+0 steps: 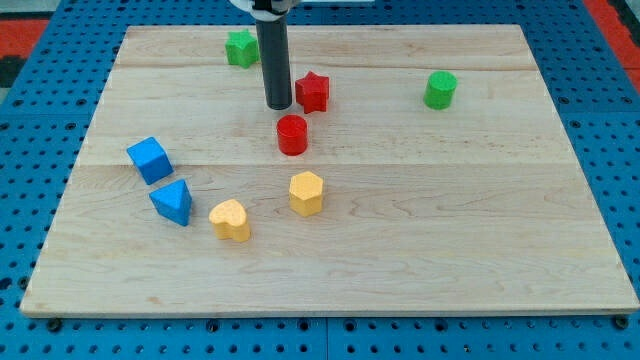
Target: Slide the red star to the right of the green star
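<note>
My tip [279, 106], plain dark rod end without fingers, just left of red star [313, 92]; green star [240, 48] up-left of it; red cylinder [292, 135] just below; pale wooden board [480, 220].

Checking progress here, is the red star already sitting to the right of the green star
Yes, the red star lies toward the view's right of the green star, though also lower, with my tip beside it.

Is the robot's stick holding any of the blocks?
No, nothing is held. My tip is just a plain rod end on the board, right beside the red star on the view's left. It can only push, not grab.
</note>
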Available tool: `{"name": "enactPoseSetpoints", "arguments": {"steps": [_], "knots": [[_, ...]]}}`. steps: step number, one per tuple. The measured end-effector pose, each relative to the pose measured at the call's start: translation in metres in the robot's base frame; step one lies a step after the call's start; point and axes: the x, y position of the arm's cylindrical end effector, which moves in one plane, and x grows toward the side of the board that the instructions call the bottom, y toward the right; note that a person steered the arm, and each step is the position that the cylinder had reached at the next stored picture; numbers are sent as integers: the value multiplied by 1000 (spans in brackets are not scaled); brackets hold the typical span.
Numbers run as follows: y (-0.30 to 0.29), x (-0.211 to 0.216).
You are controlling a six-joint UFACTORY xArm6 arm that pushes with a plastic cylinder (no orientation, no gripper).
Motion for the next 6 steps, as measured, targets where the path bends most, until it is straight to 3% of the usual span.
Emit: {"name": "enactPoseSetpoints", "arguments": {"steps": [2, 3, 5, 6], "knots": [[51, 21], [58, -5], [16, -61], [82, -39]]}}
